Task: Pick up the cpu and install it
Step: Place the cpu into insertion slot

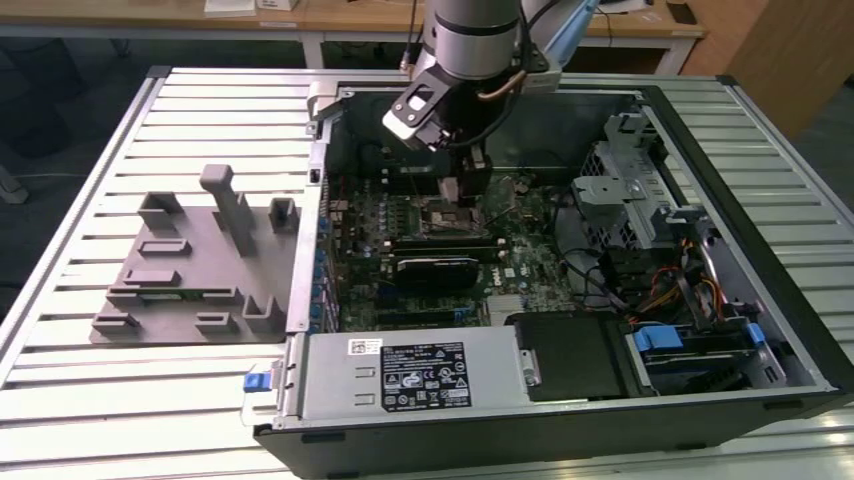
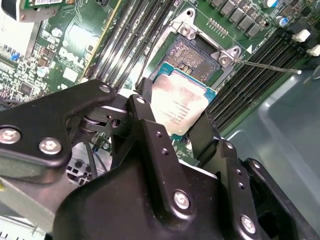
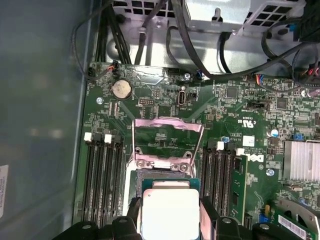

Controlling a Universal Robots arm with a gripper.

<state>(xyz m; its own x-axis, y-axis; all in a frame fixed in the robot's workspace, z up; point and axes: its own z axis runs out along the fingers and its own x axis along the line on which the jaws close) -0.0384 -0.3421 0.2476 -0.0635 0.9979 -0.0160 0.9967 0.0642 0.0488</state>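
Observation:
The cpu (image 2: 182, 107), a thin square chip with a pale silver top and green edge, hangs between my gripper's (image 2: 175, 112) two black fingers (image 2: 145, 97), which are shut on its opposite sides. It sits tilted just above the open motherboard socket (image 2: 192, 55), partly overlapping it, with bare contact pins showing beyond its edge. In the first wrist view the cpu (image 3: 170, 212) is in the gripper (image 3: 170, 216), and the socket's metal load plate (image 3: 167, 140) stands flipped open. In the exterior view the gripper (image 1: 461, 192) reaches down inside the open computer case over the socket (image 1: 447, 215).
Memory slots (image 3: 102, 175) flank the socket on both sides. A thin socket lever (image 2: 265, 65) sticks out sideways. Grey holder blocks (image 1: 187, 260) sit on the slatted table (image 1: 80, 400) at the exterior view's left. A power supply (image 1: 407, 375) and drive cage (image 1: 641, 200) crowd the case.

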